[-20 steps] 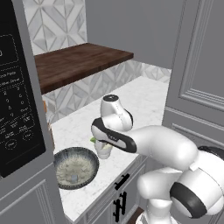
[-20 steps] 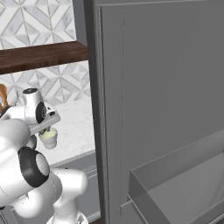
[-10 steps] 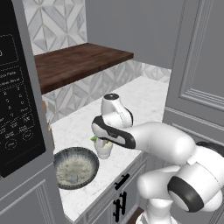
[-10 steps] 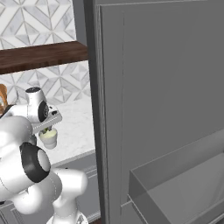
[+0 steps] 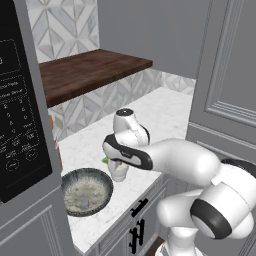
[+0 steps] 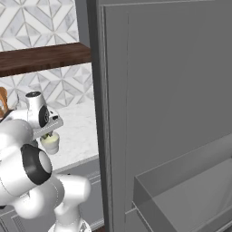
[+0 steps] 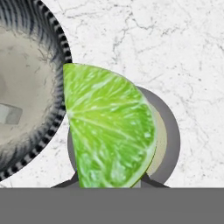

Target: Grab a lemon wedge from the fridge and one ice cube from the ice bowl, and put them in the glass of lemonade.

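My gripper point(image 7: 109, 186) is shut on the lemon wedge point(image 7: 109, 127), a bright yellow-green slice held directly above the glass of lemonade point(image 7: 170, 140). In the left base view the gripper point(image 5: 114, 162) hangs just over the small whitish glass point(image 5: 120, 172), with a bit of the wedge point(image 5: 106, 160) showing at its left. The right base view shows the glass point(image 6: 50, 142) under the hand. Left of the glass sits the ice bowl point(image 5: 70, 180), wide and dark, with an ice cube point(image 5: 84, 203) inside. The bowl point(image 7: 61, 48) and ice cube point(image 7: 9, 114) also appear in the hand view. The fridge door point(image 6: 172, 90) stands open at the right.
A dark microwave panel point(image 5: 20, 120) rises at the left edge, close to the bowl. A wooden shelf point(image 5: 90, 70) runs above the marble counter point(image 5: 165, 115). A grey panelled cabinet point(image 5: 225, 75) stands to the right. A bin point(image 6: 190, 190) sits low in the fridge door.
The hand has stayed over the glass with the wedge held. The arm's elbow has risen slightly.
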Tool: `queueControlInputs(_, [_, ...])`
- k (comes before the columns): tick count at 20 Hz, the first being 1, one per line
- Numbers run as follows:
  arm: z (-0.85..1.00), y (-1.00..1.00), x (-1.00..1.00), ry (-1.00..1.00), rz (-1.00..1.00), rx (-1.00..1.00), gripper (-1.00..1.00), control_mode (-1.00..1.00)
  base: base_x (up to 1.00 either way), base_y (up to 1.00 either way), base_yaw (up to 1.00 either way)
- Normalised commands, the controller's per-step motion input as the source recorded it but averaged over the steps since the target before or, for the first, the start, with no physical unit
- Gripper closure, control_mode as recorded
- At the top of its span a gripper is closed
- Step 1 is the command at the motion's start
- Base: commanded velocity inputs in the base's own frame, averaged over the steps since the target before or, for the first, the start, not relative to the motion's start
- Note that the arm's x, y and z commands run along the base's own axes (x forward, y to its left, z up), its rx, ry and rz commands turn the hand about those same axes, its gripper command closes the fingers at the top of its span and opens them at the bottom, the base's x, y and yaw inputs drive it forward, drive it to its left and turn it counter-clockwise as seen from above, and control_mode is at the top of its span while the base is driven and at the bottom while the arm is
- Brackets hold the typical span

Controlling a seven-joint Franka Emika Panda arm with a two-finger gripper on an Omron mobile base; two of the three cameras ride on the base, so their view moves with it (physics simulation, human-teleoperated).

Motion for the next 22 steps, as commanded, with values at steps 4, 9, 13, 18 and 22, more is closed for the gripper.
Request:
queueControlInputs(4, [-0.16,0.00,0.00,0.00,0.00,0.00,1.00,-1.00,0.00,0.00,0.00])
queueControlInputs(9, [0.00,0.00,0.00,0.00,0.00,0.00,1.00,-1.00,0.00,0.00,0.00])
queueControlInputs(13, [0.00,0.00,0.00,0.00,0.00,0.00,1.00,-1.00,0.00,0.00,0.00])
queueControlInputs(18, [0.00,0.00,0.00,0.00,0.00,0.00,-1.00,-1.00,0.00,0.00,0.00])
queueControlInputs(22, [0.00,0.00,0.00,0.00,0.00,0.00,-1.00,-1.00,0.00,0.00,0.00])
